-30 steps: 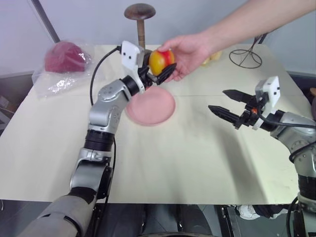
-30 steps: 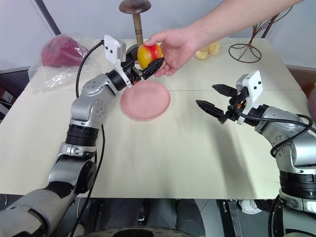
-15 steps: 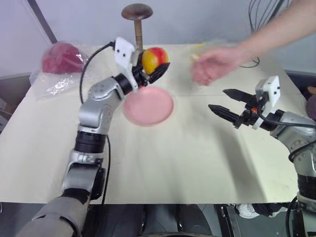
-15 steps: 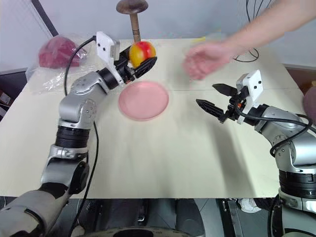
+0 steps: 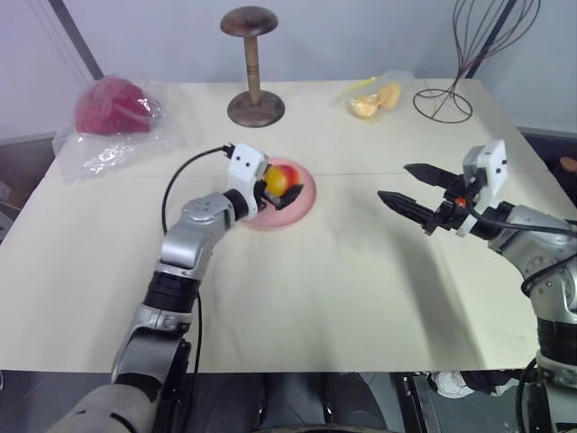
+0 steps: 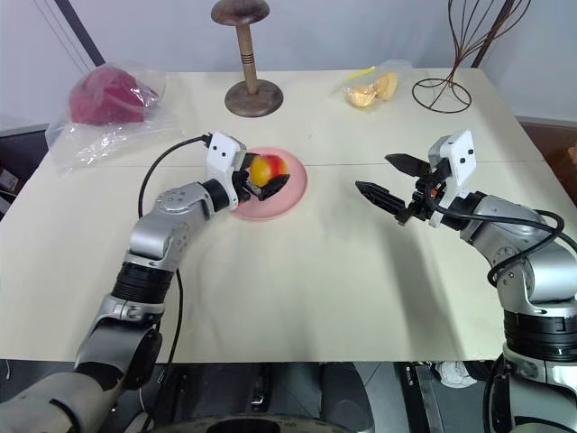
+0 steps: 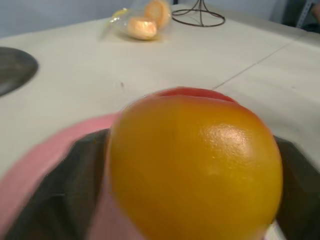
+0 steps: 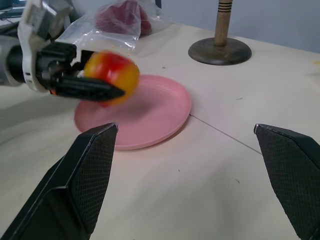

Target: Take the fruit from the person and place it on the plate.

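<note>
we've got our left hand [image 6: 263, 183] clamped on the fruit [image 6: 264, 169], fingers either side of it, holding it just over the pink plate [image 6: 287, 191] near the middle of the table [image 6: 297, 289]. from the right wrist view the fruit [image 8: 111, 74] sits above the plate's back left edge, and we can't tell whether it touches the plate surface. over on the other side our right hand [image 6: 386, 178] hangs above the bare table, well apart from the plate, its two black fingers spread wide with nothing between them. further back, the wooden stand [image 6: 247, 56] rises just behind the plate. off to the far left lies the dark red lump in a clear bag [image 6: 106, 97], and at the far right the wrapped orange pieces [image 6: 372, 88] rest beside the wire stand [image 6: 451, 86].
</note>
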Tool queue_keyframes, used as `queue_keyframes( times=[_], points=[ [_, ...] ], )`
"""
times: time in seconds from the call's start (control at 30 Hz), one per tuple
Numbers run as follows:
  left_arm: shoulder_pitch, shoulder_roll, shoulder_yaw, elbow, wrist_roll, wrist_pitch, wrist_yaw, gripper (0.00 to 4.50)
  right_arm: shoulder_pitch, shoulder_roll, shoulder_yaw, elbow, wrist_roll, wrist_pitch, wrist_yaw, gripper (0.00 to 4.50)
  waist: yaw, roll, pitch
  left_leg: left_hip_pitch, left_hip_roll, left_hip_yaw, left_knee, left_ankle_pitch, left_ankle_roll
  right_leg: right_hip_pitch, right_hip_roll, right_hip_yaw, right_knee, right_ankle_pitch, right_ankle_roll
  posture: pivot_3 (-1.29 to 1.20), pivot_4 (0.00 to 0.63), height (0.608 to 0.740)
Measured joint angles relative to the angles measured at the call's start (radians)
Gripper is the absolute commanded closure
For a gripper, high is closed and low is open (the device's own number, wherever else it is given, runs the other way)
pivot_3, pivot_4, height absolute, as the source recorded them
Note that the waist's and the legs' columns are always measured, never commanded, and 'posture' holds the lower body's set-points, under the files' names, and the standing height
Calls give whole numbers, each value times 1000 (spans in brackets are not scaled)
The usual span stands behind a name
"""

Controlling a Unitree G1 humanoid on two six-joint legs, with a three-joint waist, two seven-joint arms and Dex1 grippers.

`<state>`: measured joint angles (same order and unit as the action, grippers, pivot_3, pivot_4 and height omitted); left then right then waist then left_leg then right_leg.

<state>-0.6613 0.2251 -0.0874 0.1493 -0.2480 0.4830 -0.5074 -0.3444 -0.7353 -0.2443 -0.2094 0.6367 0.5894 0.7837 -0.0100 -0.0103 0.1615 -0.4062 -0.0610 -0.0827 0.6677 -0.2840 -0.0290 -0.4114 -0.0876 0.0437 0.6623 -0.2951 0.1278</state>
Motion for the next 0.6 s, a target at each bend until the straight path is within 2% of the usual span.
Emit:
queue_keyframes(
  times=[0.2,0.37,0.5,0.6],
  points=[
    [-3,-8,13,6,13,-31,38,59,0,0,0,0,-4,0,1,0,0,0,0,0,0,0,0,0,0,0,0,0,0,0,0,0,150,740],
    [-38,-5,119,-8,-14,-32,101,59,-1,0,-1,13,-14,-10,-1,0,0,0,0,0,0,0,0,0,0,0,0,0,0,0,0,0,150,740],
    [-24,63,237,-123,-66,-9,135,59,-1,0,-15,69,-38,-44,-1,0,-5,0,0,0,0,1,-1,0,0,-1,0,0,0,0,0,0,150,740],
    [67,129,321,-211,-87,14,154,59,-20,5,-27,137,-75,-93,-16,0,-8,1,-1,1,1,1,-1,0,0,-2,0,1,1,0,0,0,150,740]
  ],
)
